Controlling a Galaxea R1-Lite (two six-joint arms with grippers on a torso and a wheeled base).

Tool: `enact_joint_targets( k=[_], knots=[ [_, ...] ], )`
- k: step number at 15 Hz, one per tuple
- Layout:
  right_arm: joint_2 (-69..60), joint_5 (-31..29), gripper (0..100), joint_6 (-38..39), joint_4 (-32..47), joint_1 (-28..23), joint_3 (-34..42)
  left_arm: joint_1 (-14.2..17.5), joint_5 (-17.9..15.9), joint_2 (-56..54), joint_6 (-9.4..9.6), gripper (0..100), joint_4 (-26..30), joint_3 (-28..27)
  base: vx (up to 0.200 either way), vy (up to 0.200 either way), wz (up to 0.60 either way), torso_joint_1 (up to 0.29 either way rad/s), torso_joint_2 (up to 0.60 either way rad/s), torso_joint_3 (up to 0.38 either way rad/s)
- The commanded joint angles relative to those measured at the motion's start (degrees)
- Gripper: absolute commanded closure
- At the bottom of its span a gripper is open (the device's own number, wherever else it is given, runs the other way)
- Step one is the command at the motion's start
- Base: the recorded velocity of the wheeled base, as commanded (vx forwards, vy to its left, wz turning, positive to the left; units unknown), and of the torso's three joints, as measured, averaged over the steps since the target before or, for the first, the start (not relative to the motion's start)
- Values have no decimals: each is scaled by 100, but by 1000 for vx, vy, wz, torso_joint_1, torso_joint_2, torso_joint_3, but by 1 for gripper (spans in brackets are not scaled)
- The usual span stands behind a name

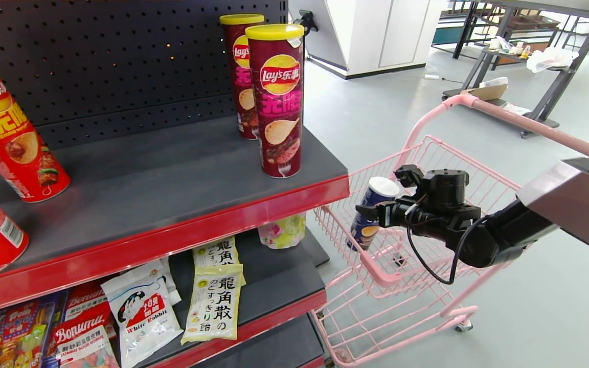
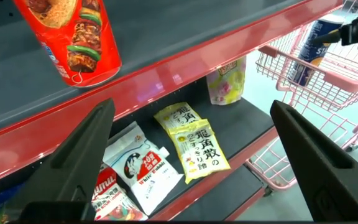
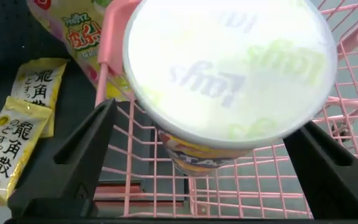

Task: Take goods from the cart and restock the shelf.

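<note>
The left claw (image 2: 191, 104) hangs spread wide and empty before the shelf (image 1: 172, 168), facing the lower board where yellow candy packets (image 2: 197, 149) and a white bag (image 2: 143, 171) lie flat. The right claw (image 1: 376, 212) is spread open around a blue chip can (image 1: 365, 230) just under the white lid, not yet gripping it; the can stands tilted in the front of the pink cart (image 1: 379, 274). Farther back, two maroon chip cans (image 1: 277, 102) stand upright at the top board's right end.
</note>
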Motion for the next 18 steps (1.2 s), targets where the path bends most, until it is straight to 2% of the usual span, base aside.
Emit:
enact_joint_targets(
  k=[1, 6, 7, 9, 13, 18],
  knots=[
    [364, -18, 0, -17, -176, -66, -269, 1, -5, 43, 1, 0, -1, 15, 0, 0, 0, 0, 0, 0],
    [733, -27, 0, -8, -220, -83, -814, 1, -22, 140, 1, 0, -1, 24, 0, 0, 0, 0, 0, 0],
    [821, -27, 100, -8, -220, -83, -928, 1, -22, 149, 1, 0, -1, 15, 0, 0, 0, 0, 0, 0],
    [917, -18, 100, 1, -220, -75, -1086, 1, -5, 140, 1, 0, -1, 15, 0, 0, 0, 0, 0, 0],
    [689, -88, 100, 63, -229, -31, -875, 1, -5, 149, 1, 0, -1, 6, 0, 0, 0, 0, 0, 0],
    [-2044, -282, 100, -210, 220, -268, 267, 1, -5, 254, 10, 0, 17, -55, 0, 0, 0, 0, 0, 0]
  ],
)
